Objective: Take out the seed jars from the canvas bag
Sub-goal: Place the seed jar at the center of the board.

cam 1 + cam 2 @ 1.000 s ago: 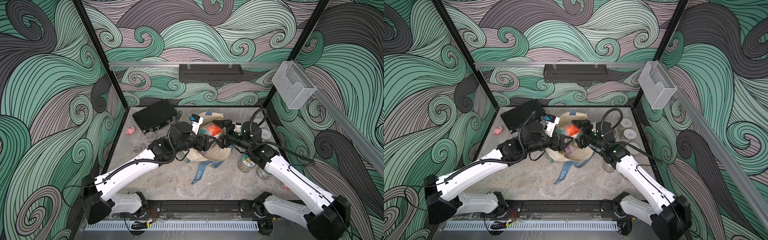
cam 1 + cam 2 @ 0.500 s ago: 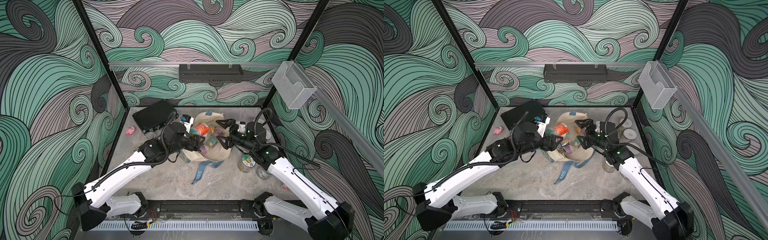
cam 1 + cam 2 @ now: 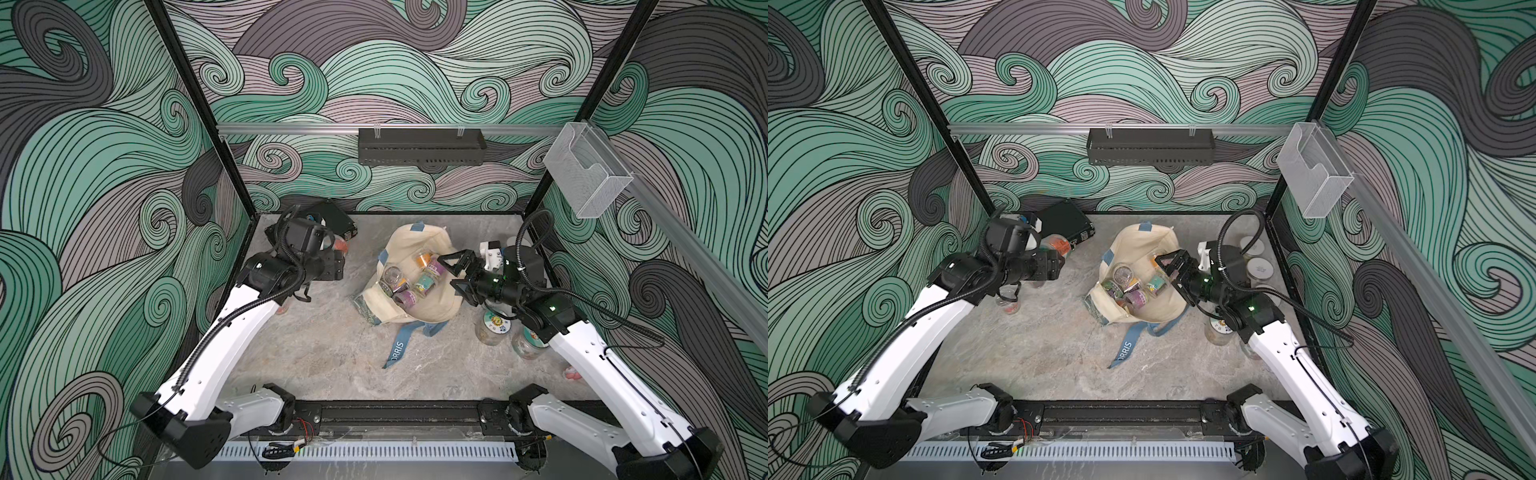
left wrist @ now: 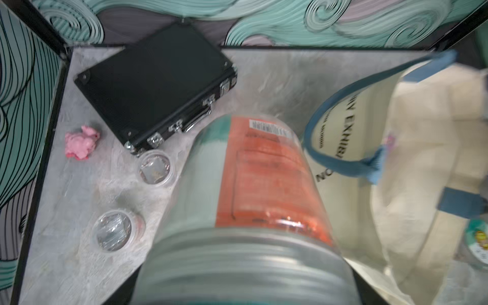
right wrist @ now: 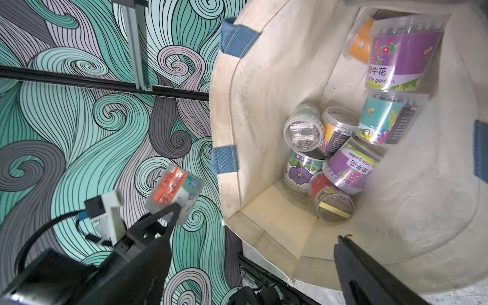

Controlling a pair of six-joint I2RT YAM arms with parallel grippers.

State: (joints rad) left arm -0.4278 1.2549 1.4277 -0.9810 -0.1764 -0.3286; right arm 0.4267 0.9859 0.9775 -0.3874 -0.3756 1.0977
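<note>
the left gripper [image 5: 173,204] is pinching an orange-labelled jar [image 5: 175,186] across its barrel. in the left wrist view that jar fills the middle of the frame, tilted, off the table. at lower left of that frame two small clear jars [image 4: 155,166] stand on the table, just beside the black case [image 4: 158,87], with a pink lump [image 4: 80,142] near the left edge.

the right gripper [image 3: 457,275] is spread wide with nothing between its jaws. in both top views it sits at the right rim of the canvas bag [image 3: 409,243], which lies open in the middle of the floor. a heap of seed jars [image 5: 343,148] is inside it, mostly on their sides, a purple-labelled jar [image 5: 401,55] nearest the mouth. more jars already stand on the table at lower right of the bag, one with a cartoon lid [image 3: 494,326].

the step looks like the set-down leg for the held jar, with the right arm readied for the next pick. next, the held jar likely needs lowering onto bare table beside the small ones, then releasing. the right jaws would need to straddle one jar's barrel without catching the soft cloth.
</note>
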